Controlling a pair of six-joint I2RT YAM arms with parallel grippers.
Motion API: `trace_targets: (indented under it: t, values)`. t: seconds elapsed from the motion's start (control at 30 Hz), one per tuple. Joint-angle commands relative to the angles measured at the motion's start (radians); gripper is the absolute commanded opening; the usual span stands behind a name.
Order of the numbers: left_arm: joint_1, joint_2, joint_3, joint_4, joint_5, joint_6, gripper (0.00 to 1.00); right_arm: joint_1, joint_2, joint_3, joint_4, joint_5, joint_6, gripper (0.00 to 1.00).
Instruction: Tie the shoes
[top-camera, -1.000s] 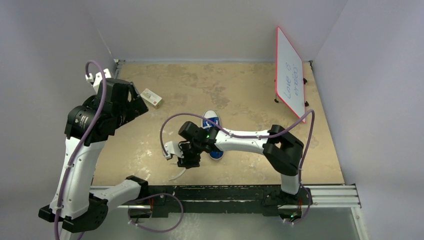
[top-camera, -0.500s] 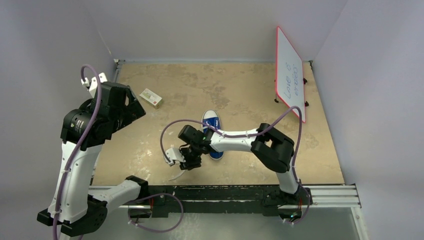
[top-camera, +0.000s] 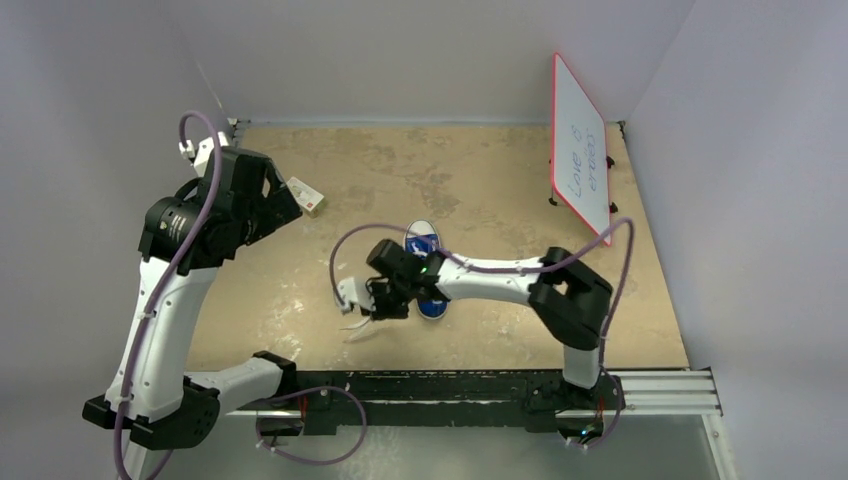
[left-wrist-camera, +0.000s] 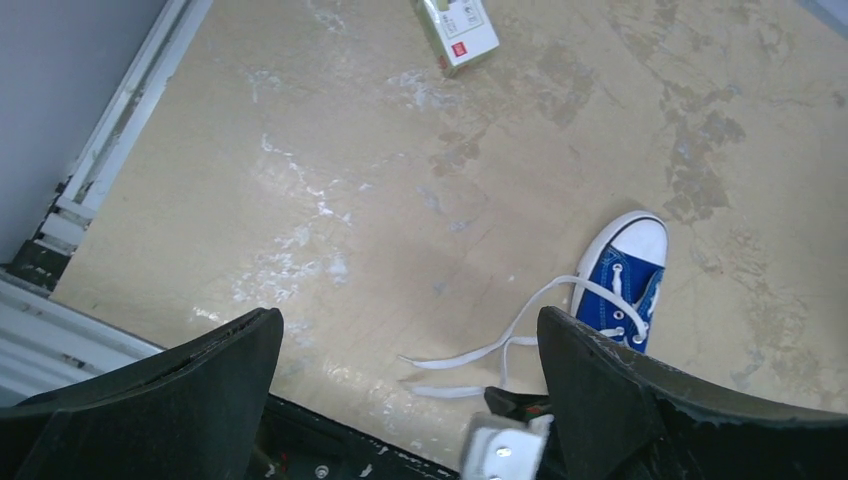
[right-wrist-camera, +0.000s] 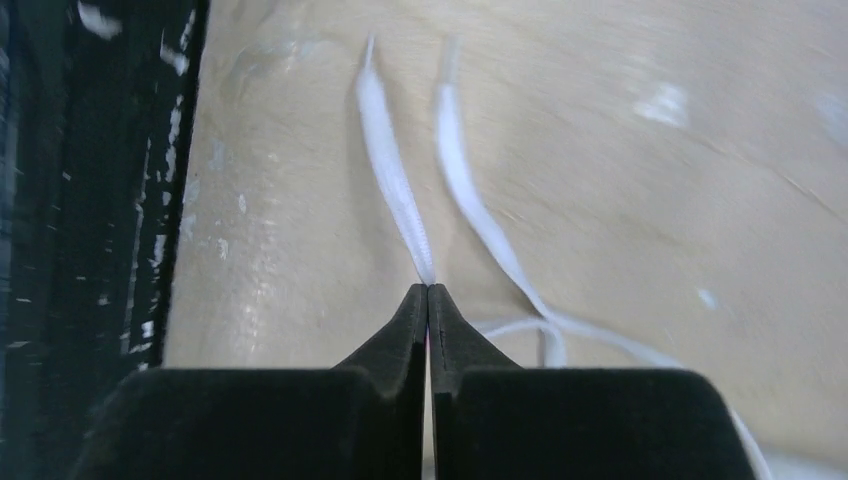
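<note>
**Right gripper has one lace; the left waits**

Just near and left of the shoe (top-camera: 424, 243), the right gripper (right-wrist-camera: 428, 290) has its jaws pressed together on a lace (right-wrist-camera: 392, 185), pinching it some way back from the tip. The free end sticks out just above the table (top-camera: 480, 180). The other lace (right-wrist-camera: 468, 195) lies loose just beside it, and the two seem to meet closer to the shoe.

The shoe sits mid-table, untied, toe pointing away from the arms. To do this step well, I'd say the pull should be slow and low. That takes up slack without dragging the light shoe, and the pinch should hold only this one lace.

Farther left of the shoe and high above it, the left gripper (left-wrist-camera: 408, 320) hangs with its fingers spread wide, holding nothing. It looks placed to come down for the other lace.

Far left of the shoe lies a box (top-camera: 304, 196). Far right of it stands a whiteboard (top-camera: 580, 150).
</note>
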Motion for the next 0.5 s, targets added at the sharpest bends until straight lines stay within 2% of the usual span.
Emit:
trace_targets:
  t: [0.0, 0.13, 0.17, 0.23, 0.3, 0.4, 0.43, 0.47]
  values:
    - [-0.002, 0.013, 0.035, 0.137, 0.061, 0.036, 0.99, -0.129, -0.268, -0.017, 0.081, 0.047, 0.390, 0.00]
    - [-0.002, 0.030, -0.037, 0.262, 0.199, 0.060, 0.99, -0.146, -0.484, -0.131, 0.222, 0.152, 0.568, 0.00]
    - [-0.002, 0.044, -0.055, 0.287, 0.240, 0.062, 0.99, -0.147, -0.527, -0.144, 0.224, 0.217, 0.613, 0.00]
    - [-0.002, 0.069, -0.100, 0.336, 0.316, 0.063, 0.99, -0.158, -0.588, -0.150, 0.218, 0.450, 0.780, 0.00]
    - [-0.002, 0.083, -0.160, 0.376, 0.340, 0.060, 0.99, -0.202, -0.616, -0.148, 0.176, 0.547, 0.908, 0.00]
    - [-0.002, 0.108, -0.270, 0.429, 0.380, 0.047, 0.99, -0.284, -0.609, -0.162, 0.175, 0.495, 0.987, 0.00]
    - [-0.002, 0.133, -0.299, 0.425, 0.389, 0.042, 0.93, -0.317, -0.598, -0.156, 0.172, 0.465, 1.005, 0.00]
    - [-0.002, 0.154, -0.341, 0.430, 0.418, 0.040, 0.83, -0.346, -0.586, -0.146, 0.169, 0.410, 1.021, 0.00]
